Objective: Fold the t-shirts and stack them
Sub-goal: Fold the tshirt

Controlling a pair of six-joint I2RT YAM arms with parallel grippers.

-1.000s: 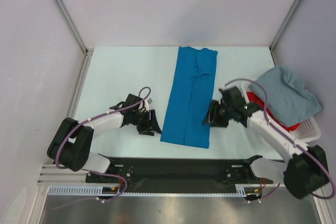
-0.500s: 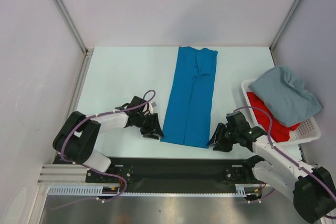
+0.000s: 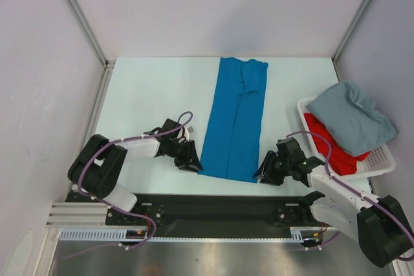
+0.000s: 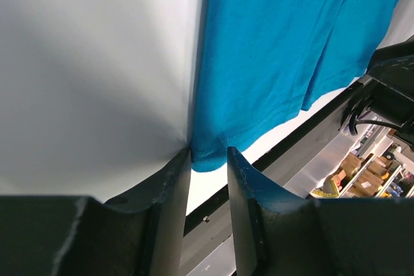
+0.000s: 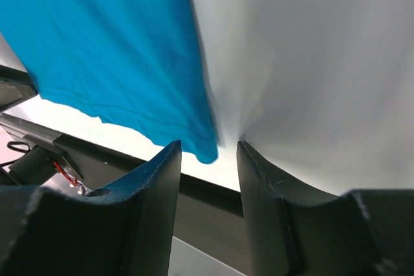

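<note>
Bright blue t-shirt point(image 3: 234, 121) lies flat mid-table point(image 3: 149, 95), folded lengthwise into a long strip.
The left gripper point(image 3: 193, 159) and right gripper point(image 3: 264, 174) sit low at its two near corners, each with its jaws apart and a corner of cloth between the fingers, unclamped. To the right, a white basket point(image 3: 381, 159) holds the pale grey-blue shirt point(image 3: 352, 117) atop the red shirt point(image 3: 326, 140). A second ago the right gripper was a little way up the strip's edge.
</note>
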